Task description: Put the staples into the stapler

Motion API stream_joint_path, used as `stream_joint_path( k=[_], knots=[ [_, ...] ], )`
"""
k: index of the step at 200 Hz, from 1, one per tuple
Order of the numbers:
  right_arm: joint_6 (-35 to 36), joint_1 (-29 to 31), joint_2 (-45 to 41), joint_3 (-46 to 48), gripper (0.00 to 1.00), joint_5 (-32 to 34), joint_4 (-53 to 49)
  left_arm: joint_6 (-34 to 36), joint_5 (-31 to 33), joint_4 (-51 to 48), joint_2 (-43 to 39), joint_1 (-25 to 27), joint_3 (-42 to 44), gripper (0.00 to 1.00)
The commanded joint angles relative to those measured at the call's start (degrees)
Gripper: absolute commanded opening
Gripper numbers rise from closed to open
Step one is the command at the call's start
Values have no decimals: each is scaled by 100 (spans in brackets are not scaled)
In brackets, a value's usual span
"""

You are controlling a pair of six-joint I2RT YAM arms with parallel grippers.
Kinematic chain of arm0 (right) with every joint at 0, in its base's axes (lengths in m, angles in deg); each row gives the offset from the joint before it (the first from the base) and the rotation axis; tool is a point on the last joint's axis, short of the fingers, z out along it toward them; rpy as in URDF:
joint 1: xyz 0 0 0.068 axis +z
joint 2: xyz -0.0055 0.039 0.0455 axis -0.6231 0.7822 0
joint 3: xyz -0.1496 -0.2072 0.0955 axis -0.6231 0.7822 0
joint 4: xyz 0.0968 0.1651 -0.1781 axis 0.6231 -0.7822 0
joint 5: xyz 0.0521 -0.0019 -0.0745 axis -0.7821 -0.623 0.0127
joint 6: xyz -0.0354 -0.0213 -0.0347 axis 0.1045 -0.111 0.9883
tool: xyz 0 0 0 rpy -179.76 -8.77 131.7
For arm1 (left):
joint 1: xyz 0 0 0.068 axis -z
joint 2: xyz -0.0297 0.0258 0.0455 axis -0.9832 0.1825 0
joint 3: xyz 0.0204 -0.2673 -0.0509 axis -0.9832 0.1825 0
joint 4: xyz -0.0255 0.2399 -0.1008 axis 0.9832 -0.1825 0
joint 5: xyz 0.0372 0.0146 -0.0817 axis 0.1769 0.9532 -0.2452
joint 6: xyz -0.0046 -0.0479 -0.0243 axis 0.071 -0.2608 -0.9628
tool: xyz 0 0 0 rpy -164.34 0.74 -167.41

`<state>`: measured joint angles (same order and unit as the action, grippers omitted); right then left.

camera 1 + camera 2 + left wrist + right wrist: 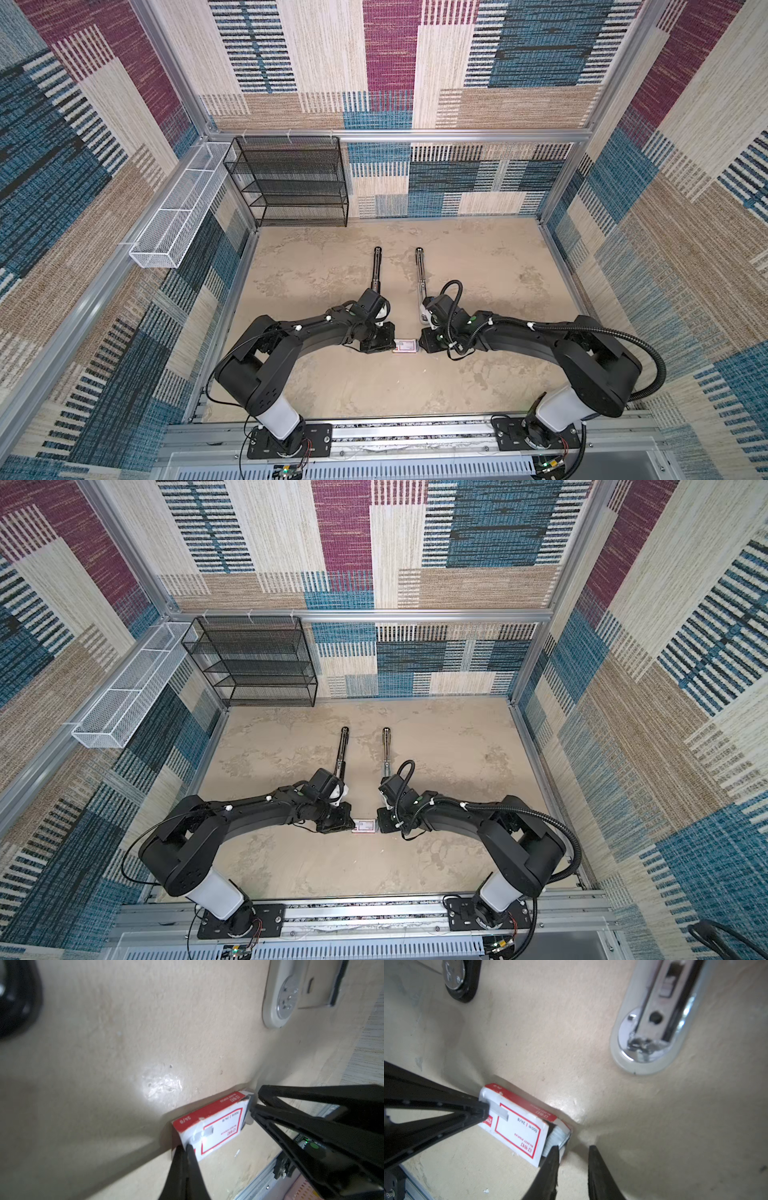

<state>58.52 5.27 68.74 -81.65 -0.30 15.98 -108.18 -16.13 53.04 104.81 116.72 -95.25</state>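
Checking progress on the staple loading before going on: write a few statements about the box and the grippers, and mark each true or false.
1. The staple box lies on the table between the two grippers. True.
2. The left gripper is shut, its tip against one end of the box. True.
3. The box is closed at both ends. False: the end by the right gripper is open, with grey staples showing inside.
4. The right gripper holds a strip of staples. False: its jaws stand apart with nothing between them.
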Motion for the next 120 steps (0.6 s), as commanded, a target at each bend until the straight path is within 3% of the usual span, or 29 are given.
stream_joint_path(
  k=[1,55,120],
  knots=[
    [-24,7,-45,28,27,-131,174,82,115,-160,-17,-19,-34,0],
    [-5,9,-196,189,29,-338,293,122,125,-191,0,-92,9,0],
    [-9,8,-24,157,18,-352,380,168,94,-243,-25,-102,-18,0]
  ],
)
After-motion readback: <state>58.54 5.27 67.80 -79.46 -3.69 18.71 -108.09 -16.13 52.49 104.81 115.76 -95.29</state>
